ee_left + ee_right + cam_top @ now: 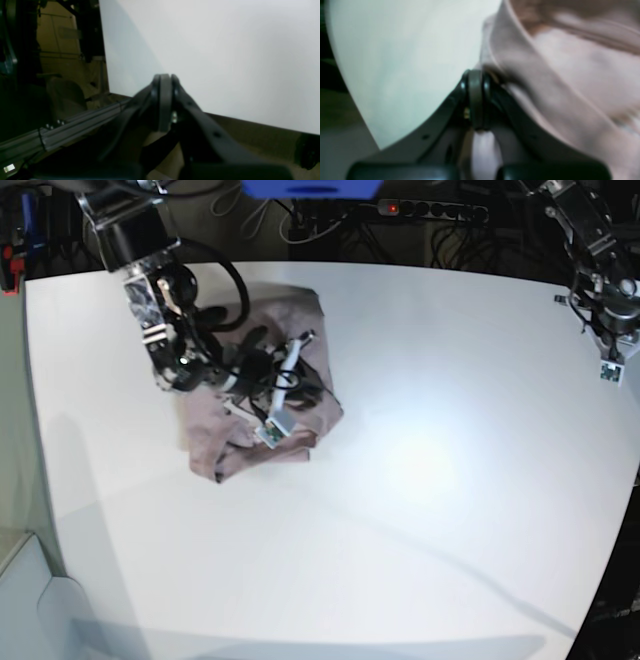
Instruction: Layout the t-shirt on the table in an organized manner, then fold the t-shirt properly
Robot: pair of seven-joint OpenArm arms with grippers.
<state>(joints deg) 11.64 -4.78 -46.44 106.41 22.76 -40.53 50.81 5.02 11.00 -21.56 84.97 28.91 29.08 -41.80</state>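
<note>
The dusty mauve t-shirt (302,308) lies crumpled in a heap on the left half of the white table (430,480). My right gripper (296,352) is moving above the heap. In the right wrist view its fingers (476,75) are pressed together at a folded edge of the shirt (560,75), with fabric running off up and to the right. My left gripper (606,345) hangs at the table's far right edge, far from the shirt. In the left wrist view it (164,76) is shut and empty over bare table (212,50).
A power strip (430,210) and cables lie behind the far edge of the table. An aluminium frame rail (75,125) and brown floor show beyond the table's edge in the left wrist view.
</note>
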